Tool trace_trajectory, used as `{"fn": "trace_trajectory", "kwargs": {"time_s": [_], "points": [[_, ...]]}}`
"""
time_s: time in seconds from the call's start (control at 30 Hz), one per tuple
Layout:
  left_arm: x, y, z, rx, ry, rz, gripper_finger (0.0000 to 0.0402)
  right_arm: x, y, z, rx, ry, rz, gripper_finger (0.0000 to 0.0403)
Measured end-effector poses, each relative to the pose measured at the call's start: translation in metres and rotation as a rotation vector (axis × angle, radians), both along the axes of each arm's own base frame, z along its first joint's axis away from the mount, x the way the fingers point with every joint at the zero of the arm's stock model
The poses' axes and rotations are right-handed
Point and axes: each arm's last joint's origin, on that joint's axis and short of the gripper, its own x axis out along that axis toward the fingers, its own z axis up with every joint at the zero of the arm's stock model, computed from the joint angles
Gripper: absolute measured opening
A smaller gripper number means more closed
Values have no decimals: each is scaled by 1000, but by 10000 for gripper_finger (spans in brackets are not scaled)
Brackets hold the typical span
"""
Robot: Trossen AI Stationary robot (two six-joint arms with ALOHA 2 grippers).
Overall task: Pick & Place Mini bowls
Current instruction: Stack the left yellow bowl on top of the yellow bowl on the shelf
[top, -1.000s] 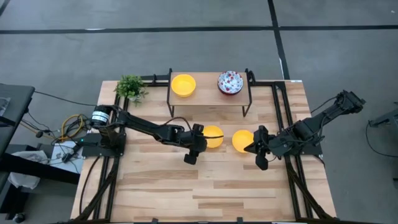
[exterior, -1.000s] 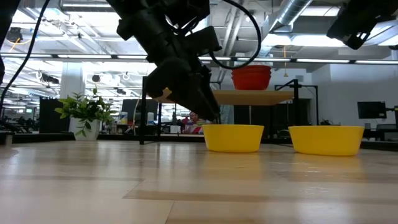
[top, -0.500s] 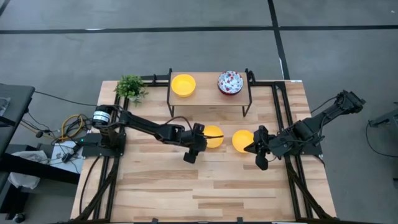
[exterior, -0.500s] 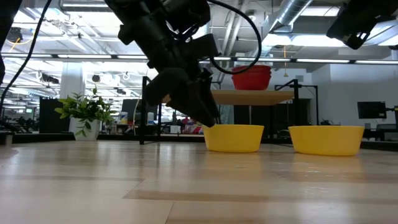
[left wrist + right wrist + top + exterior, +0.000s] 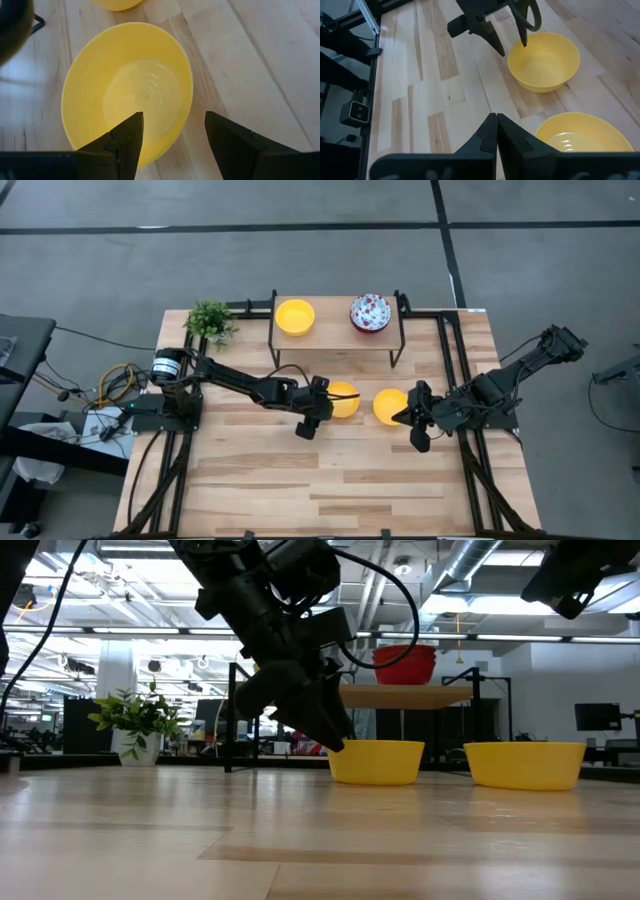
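Observation:
Two plain yellow mini bowls stand on the table, the left one (image 5: 343, 399) and the right one (image 5: 389, 406). A third yellow bowl (image 5: 295, 317) and a white floral bowl (image 5: 370, 312) stand on the raised shelf (image 5: 335, 338). My left gripper (image 5: 172, 131) is open at the left bowl's (image 5: 127, 90) left side, one finger over its hollow and one outside. My right gripper (image 5: 496, 131) is shut and empty, just right of the right bowl (image 5: 582, 134). My left gripper stands astride the left bowl's rim (image 5: 184, 122) on the side toward the table's left, slanting down from the left. One finger (image 5: 131, 131) is over the inside, the other (image 5: 225, 135) outside. I cannot tell whether either touches the rim. The bowl rests on the table.
A small green potted plant (image 5: 210, 320) stands at the far left corner. The shelf's black legs (image 5: 274, 340) rise just behind the two table bowls. The near half of the wooden table (image 5: 330, 480) is bare.
My left gripper has sunk a little and tipped, bringing its fingertips down to the left bowl's rim. Both bowls have stayed where they were.

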Motion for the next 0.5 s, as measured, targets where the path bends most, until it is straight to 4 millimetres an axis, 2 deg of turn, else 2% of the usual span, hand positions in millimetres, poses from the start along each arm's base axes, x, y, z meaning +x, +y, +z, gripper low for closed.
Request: {"fn": "trace_trajectory", "kwargs": {"time_s": [0.2,0.5], "points": [[0,2,0,-1,0,4,211,0,0,0,0,0,0,0],[-10,5,-15,8,43,0,211,0,0,0,0,0,-1,0]]}}
